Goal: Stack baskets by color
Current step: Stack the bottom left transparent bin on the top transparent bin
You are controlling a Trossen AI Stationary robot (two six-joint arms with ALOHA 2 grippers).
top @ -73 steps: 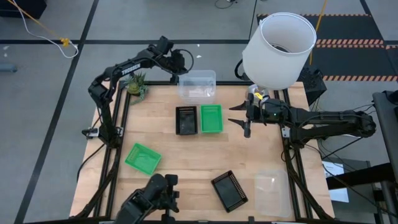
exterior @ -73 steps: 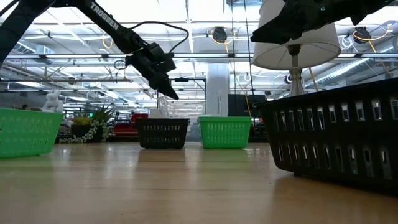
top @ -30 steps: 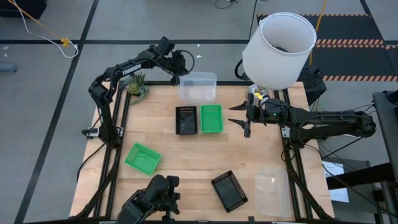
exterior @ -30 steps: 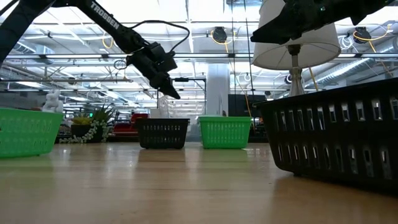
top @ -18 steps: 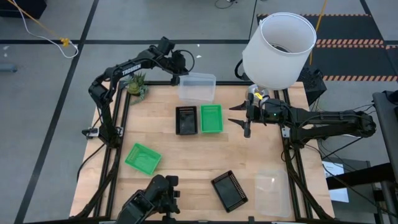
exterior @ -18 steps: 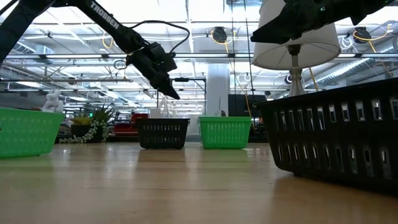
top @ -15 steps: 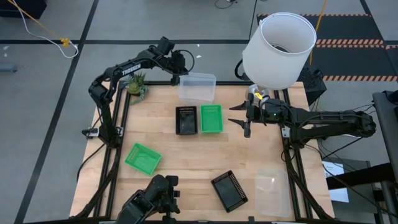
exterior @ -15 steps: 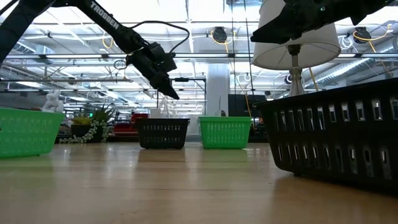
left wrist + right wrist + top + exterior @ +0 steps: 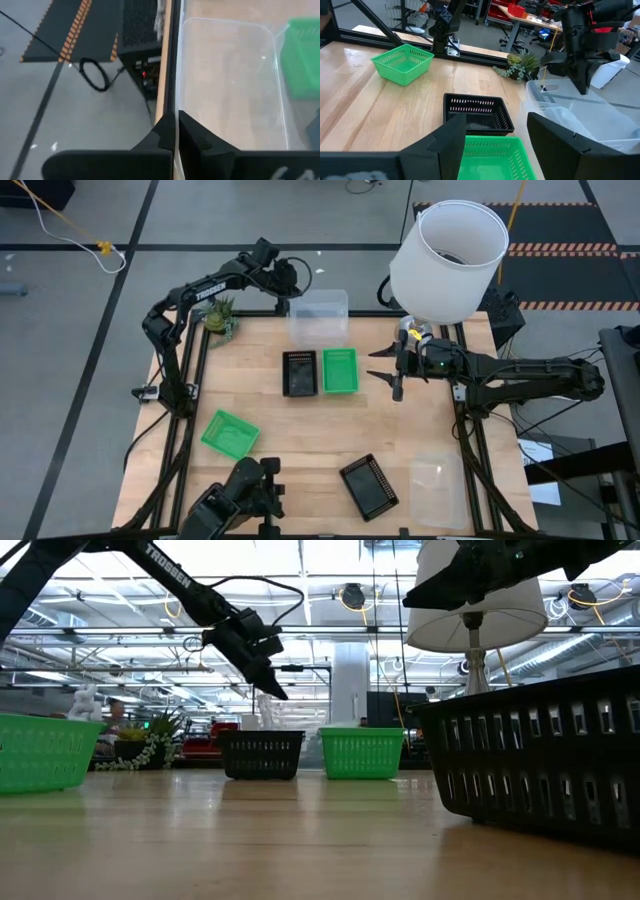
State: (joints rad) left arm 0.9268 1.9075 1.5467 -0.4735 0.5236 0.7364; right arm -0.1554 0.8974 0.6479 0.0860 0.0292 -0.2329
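At the table's far edge my left gripper [image 9: 289,302] is shut on a clear basket [image 9: 320,318]. A black basket [image 9: 299,373] and a green basket [image 9: 340,370] stand side by side at mid-table. My right gripper [image 9: 381,365] hangs open above the table, just right of that green basket and touching nothing. A second green basket [image 9: 230,433] sits near left, a second black one [image 9: 368,485] near the front edge, and another clear one [image 9: 438,480] near right. My left gripper pinches the clear basket's side wall at its rim [image 9: 176,117], one finger inside the basket and one outside. The fingers slant down from the table's far left. Whether the basket's bottom rests on the table I cannot tell.
A big white lampshade [image 9: 448,260] stands at the far right, over my right arm. A small green plant figure [image 9: 220,315] sits at the far left corner. Bare wood lies between the mid-table pair and the near baskets.
The clear basket in my left gripper has shifted a little toward the table's far edge. Both arms have stayed where they were.
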